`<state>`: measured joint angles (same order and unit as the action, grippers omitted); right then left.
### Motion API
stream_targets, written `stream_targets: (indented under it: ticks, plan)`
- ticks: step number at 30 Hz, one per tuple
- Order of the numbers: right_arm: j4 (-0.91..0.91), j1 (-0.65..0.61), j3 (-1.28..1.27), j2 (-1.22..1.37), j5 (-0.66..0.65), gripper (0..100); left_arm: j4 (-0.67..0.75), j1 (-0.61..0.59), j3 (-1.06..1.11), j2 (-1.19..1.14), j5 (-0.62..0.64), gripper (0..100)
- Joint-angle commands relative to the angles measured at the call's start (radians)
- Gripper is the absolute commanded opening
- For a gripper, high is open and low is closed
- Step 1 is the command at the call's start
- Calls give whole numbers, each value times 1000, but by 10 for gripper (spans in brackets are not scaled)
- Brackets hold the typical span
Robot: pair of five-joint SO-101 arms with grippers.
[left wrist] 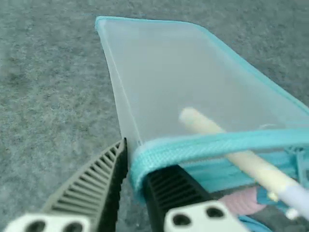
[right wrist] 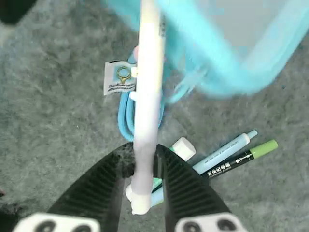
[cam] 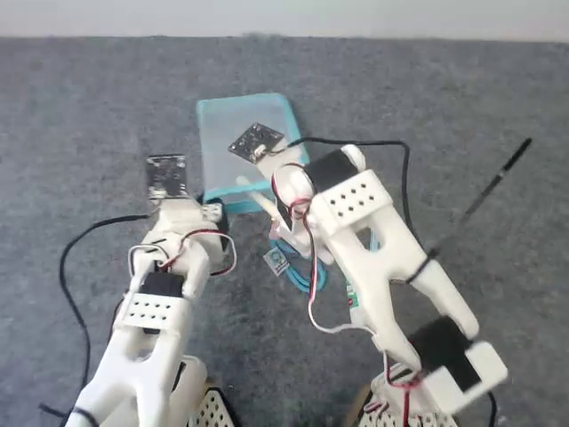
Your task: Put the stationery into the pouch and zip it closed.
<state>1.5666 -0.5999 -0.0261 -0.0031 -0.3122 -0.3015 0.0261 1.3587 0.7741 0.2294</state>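
The left pincer [left wrist: 133,164] is closed on the zipper edge at one corner of the light blue pouch [left wrist: 193,77], which lies on the grey desk [left wrist: 48,96]. The right pincer [right wrist: 145,155] grips a cream pen [right wrist: 147,87], and the far end of this pen is inside the pouch. A blue pen [right wrist: 224,150] and a green pen [right wrist: 252,153] lie side by side on the desk.

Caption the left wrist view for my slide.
Left gripper clamps the pouch by its zipper edge, cream pen poking inside.
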Motion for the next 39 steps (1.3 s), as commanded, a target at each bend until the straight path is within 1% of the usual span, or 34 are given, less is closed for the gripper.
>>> stream_targets:
  ticks: [1,7,11,13,15,19,20,24,27,30,35,39]
  plan:
    - [19,27,155,51,40,7,26,46,-8,14,-37,11]
    - [88,74,408,219,78,9,26,64,-8,14,-55,11]
    - [160,71,606,332,81,10,26,64,-8,14,-55,11]
    - [194,64,687,383,107,12,26,64,-8,14,-55,11]
    - [225,50,747,418,112,47,26,60,-8,14,-55,11]
    - [228,31,763,410,112,184,26,55,-8,12,-55,11]
    - [228,28,763,394,112,197,26,55,-8,12,-55,11]
    - [231,19,760,291,112,197,26,55,-8,12,-52,11]
    - [231,21,715,197,112,198,26,55,-8,12,-52,11]
    - [231,30,597,101,110,198,26,55,-7,12,-52,11]
    - [226,127,259,-50,83,199,26,37,-7,9,-52,11]
    - [151,242,-37,-183,-15,199,31,-6,-8,12,-51,11]
